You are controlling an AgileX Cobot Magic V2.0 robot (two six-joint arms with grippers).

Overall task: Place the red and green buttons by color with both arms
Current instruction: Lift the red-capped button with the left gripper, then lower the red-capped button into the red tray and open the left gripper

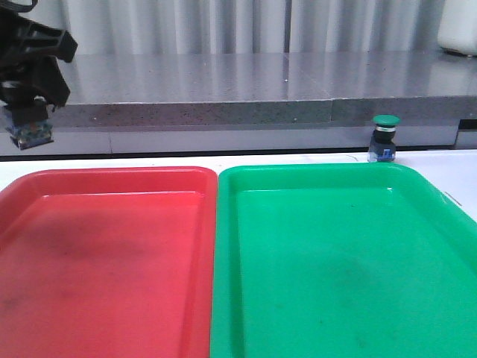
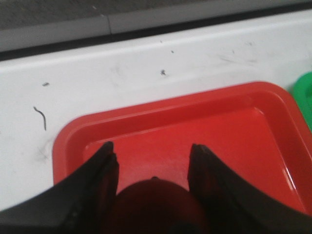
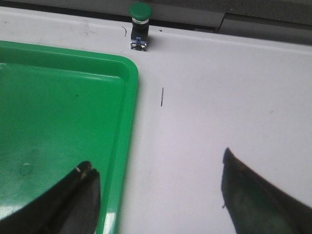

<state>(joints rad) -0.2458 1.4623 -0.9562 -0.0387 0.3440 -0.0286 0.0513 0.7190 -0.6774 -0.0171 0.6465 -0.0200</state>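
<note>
Left gripper (image 2: pixel 153 161) is gripping the red button (image 2: pixel 153 204) above the red tray (image 2: pixel 68 141); lower before letting go. Right gripper (image 3: pixel 156 190) is gaping wide, green button (image 3: pixel 140 24) standing ahead, beyond the green tray (image 3: pixel 124 97).

A red tray (image 1: pixel 104 224) and a green tray (image 1: pixel 335 253) sit side by side (rims touching) on the white table (image 1: pixel 455 168).

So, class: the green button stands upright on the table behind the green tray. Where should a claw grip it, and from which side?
Grip the green button by its black body below the overhanging cap, coming from above; the right claw is open, and the green tray lies beside it.
</note>
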